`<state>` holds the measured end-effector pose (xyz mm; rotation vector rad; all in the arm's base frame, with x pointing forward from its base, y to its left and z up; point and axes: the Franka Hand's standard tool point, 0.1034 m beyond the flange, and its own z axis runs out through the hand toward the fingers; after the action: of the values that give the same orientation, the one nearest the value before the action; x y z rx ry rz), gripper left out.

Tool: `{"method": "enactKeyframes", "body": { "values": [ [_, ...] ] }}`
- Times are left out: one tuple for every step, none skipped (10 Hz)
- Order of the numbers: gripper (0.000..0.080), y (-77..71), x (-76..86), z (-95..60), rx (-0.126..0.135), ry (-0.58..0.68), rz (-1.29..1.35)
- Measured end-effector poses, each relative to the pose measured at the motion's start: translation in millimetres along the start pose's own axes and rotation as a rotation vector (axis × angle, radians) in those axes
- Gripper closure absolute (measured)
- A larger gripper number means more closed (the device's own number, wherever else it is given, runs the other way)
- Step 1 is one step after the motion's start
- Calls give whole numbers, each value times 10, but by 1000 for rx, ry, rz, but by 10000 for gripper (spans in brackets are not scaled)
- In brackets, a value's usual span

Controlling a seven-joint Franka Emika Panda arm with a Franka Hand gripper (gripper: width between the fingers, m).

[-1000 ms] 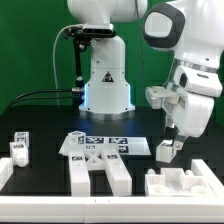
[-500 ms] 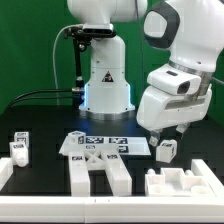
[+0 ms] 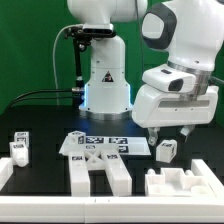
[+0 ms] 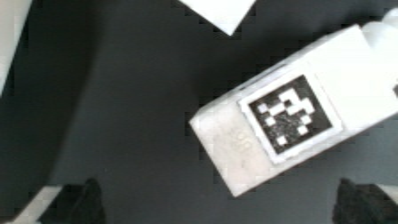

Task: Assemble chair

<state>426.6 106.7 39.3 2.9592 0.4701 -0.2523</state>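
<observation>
Pickup approach in chair assembly
Fingers (image 4: 71, 203) spread wide and empty, hovering over the small tagged block (image 3: 166, 150) on the tabletop (image 3: 45, 128), exterior view's right; next, probably descend, straddle it, close.

A white chair piece (image 4: 240, 135) is seen ahead of the jaws, marked with a black-and-white square tag (image 4: 288, 110) and set against the black table (image 4: 107, 100). The fingertips (image 4: 71, 203) are shown dark. The gripper (image 3: 170, 128) and the arm (image 3: 180, 40) are finished in white. The marker board (image 3: 72, 143) is white with black-and-white tags. A blue glow is seen on the white base (image 3: 105, 85), and a green backdrop (image 3: 30, 50) is seen behind.
</observation>
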Motion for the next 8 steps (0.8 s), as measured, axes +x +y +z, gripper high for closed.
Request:
{"method": "enactKeyframes", "body": {
  "values": [
    [150,10,48,4,24,-24,142],
    [150,41,67,17,68,-57,299],
    [150,83,85,13,87,-66,368],
    [150,35,94,9,87,-62,423],
    [150,22,93,14,85,-66,491],
    [150,24,93,15,84,-68,526],
    [150,36,66,20,103,-98,534],
    [150,88,57,18,161,-159,580]
  ]
}}
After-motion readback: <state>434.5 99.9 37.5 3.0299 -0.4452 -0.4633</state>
